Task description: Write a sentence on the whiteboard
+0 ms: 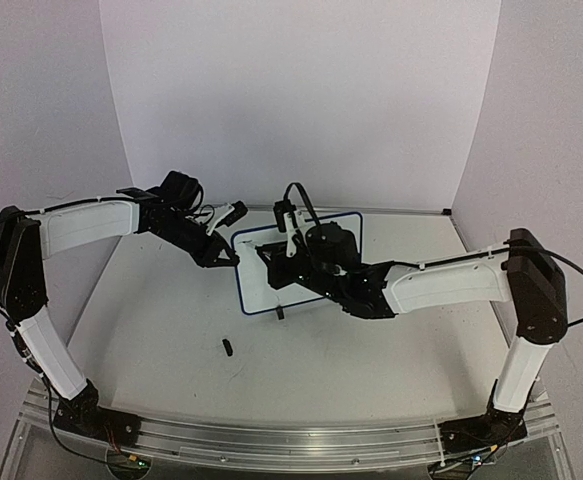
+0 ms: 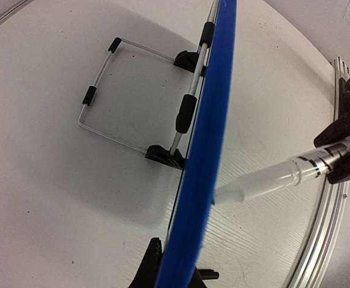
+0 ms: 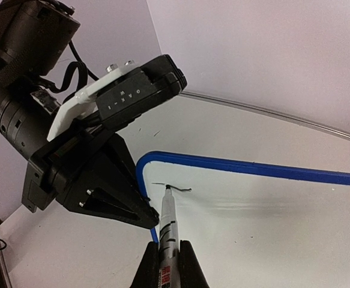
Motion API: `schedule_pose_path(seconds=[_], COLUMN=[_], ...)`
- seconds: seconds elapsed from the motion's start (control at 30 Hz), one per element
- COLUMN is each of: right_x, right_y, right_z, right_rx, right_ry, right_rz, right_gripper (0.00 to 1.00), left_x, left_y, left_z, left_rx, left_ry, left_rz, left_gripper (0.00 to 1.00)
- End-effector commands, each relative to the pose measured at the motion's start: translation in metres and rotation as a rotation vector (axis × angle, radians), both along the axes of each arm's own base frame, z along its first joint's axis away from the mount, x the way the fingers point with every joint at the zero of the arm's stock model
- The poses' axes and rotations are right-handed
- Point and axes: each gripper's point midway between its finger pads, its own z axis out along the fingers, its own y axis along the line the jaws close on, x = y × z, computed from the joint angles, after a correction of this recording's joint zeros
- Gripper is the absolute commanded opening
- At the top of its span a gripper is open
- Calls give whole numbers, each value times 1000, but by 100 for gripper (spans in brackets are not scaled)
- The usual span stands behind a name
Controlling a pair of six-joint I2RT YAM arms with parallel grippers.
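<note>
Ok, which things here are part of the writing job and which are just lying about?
In the job: whiteboard, held by left pincer; marker in right pincer; first stroke.
Lying about: small black piece on the table, maybe a cap.

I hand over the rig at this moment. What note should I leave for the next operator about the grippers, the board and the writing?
Left gripper: shut on the left rim of the whiteboard, which stands on its wire stand.
Right gripper: shut on the marker, tip at the board's face near the upper corner beside the left gripper.
Done: only one short stroke.
Left: nearly all the writing.
Also: a small black piece, perhaps the cap, lies on the table in front of the board.
</note>
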Motion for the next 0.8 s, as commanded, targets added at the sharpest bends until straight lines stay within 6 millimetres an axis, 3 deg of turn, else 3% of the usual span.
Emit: schedule_pose_path(seconds=[0.0,0.57,0.77], right_x=[7,-1,-5], right_y=[-3,-8,-8], right_z=[-1,-49,-43], right_rx=[2,-57,-55], right_ry=[2,102,91], right_rz=[-45,-30,-9], right_gripper=[0,0,0], left_x=[4,4,4], left_y=[2,2,2], left_z=[-1,-1,-2], left_rx=[22,26,29], left_ry=[-26,-28,-29], left_rz=[5,6,9], left_gripper=[0,0,0])
